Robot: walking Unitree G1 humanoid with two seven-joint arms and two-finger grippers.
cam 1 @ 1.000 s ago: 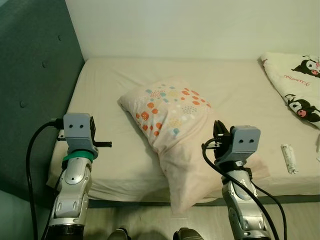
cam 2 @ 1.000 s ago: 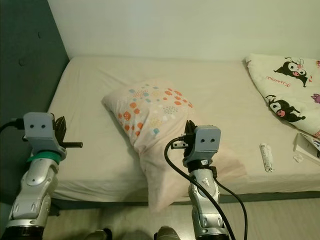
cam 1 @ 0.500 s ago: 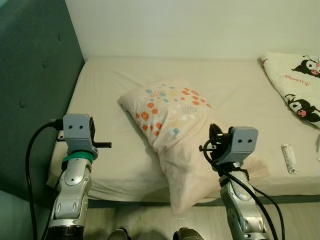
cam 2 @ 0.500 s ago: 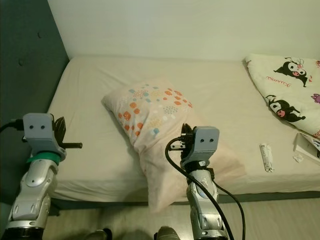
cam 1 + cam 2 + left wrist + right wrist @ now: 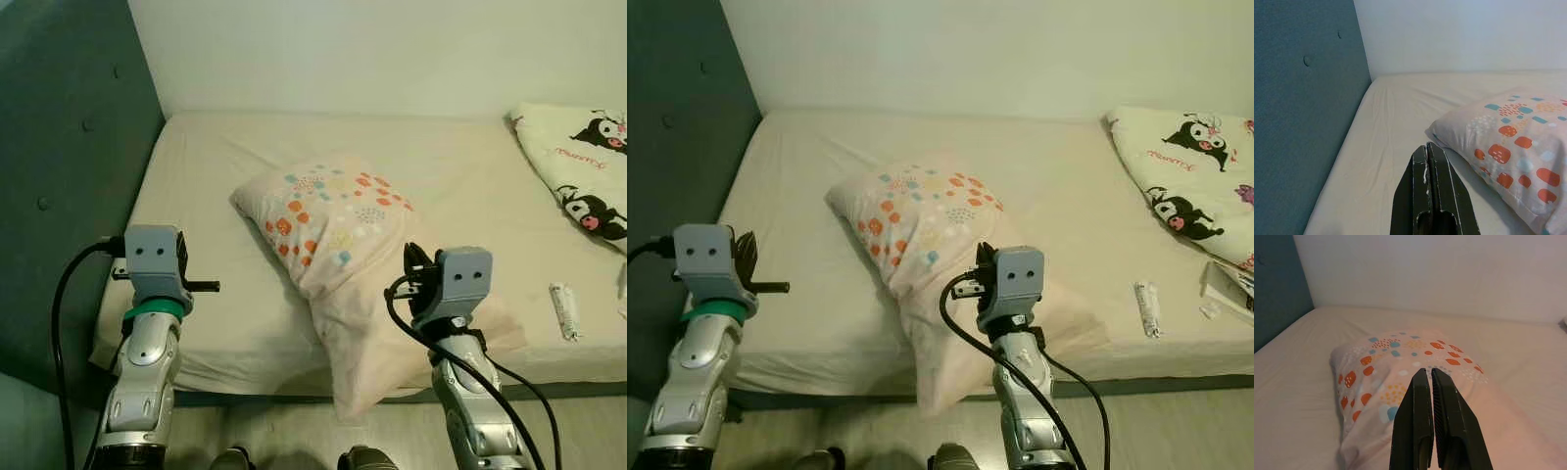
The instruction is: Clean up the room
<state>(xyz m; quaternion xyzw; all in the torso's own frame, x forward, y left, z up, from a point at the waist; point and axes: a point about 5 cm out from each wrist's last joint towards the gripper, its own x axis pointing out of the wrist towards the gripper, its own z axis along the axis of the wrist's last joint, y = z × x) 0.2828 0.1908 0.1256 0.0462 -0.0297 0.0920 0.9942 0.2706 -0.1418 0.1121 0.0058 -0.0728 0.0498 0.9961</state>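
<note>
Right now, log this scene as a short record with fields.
place: bed, teal headboard on robot's left
pillow: lies askew mid-bed, near end hanging over the front edge
left gripper: shut, empty, above the bed's left edge, apart from pillow
right gripper: shut, empty, above pillow's near end
blanket: cartoon print, far right
tube: white, on sheet at right
</note>
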